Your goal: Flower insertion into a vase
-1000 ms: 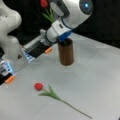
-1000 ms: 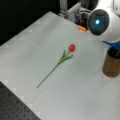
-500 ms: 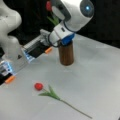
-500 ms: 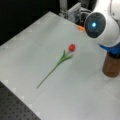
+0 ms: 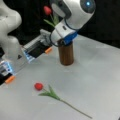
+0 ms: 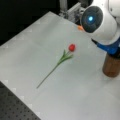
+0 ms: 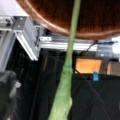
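While the arm leans over from a front view's top, its hand [image 5: 60, 41] sits right above the vase [image 5: 66, 53], which stands upright on the white bench [image 5: 100, 75] toward the top of that view. A red tulip [image 5: 47, 10] rises behind the arm, its bloom and a green leaf showing above the wrist and its stem running down toward the vase mouth. I cannot tell from here whether the fingers are apart or pressed on the stem, as the wrist hides them. A second tulip [image 5: 53, 94] lies flat on the bench well apart from the vase, toward the bottom, red head to the left and stem trailing right. Grey metal framing [image 5: 37, 45] with orange tabs sits at the left.

In a front view from the opposite side, the vase [image 6: 111, 65] stands at the right edge, its top covered by the blue part of the hand, below the round white arm joint [image 6: 98, 21]. The lying tulip [image 6: 62, 58] is mid-bench, well left of the vase.

From the wrist view, the brown vase rim [image 7: 62, 28] curves across the top, and a green stem [image 7: 71, 45] runs from the bottom up over the rim. The fingers are not in view.
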Motion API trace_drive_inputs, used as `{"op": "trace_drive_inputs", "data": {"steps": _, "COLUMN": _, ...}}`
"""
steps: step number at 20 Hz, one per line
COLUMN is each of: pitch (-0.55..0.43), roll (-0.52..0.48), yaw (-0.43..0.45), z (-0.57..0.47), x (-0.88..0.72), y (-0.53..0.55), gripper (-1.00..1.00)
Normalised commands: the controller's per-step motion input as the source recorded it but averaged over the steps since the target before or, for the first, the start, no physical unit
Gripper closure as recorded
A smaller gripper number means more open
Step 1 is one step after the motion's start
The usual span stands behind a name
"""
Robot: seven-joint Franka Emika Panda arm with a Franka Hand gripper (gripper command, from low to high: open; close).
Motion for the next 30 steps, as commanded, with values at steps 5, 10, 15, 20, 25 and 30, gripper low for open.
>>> {"op": "trace_drive_inputs", "data": {"steps": 5, "pitch": -0.075, "roll": -0.246, "yaw": 0.028, "z": 0.14, "x": 0.42, "y": -0.13, "gripper": -1.0}}
{"op": "trace_drive_inputs", "data": {"steps": 10, "pitch": -0.297, "roll": -0.264, "yaw": 0.005, "z": 0.18, "x": 0.43, "y": -0.23, "gripper": -1.0}}
{"op": "trace_drive_inputs", "data": {"steps": 15, "pitch": -0.533, "roll": -0.196, "yaw": 0.046, "z": 0.08, "x": 0.19, "y": -0.31, "gripper": -1.0}}
{"op": "trace_drive_inputs", "data": {"steps": 20, "pitch": -0.703, "roll": -0.146, "yaw": 0.094, "z": 0.02, "x": -0.06, "y": -0.44, "gripper": -1.0}}
{"op": "trace_drive_inputs", "data": {"steps": 25, "pitch": -0.562, "roll": -0.065, "yaw": 0.089, "z": -0.12, "x": -0.21, "y": -0.52, "gripper": -1.0}}
{"op": "trace_drive_inputs", "data": {"steps": 30, "pitch": -0.368, "roll": -0.066, "yaw": 0.182, "z": -0.12, "x": -0.17, "y": -0.49, "gripper": -1.0}}
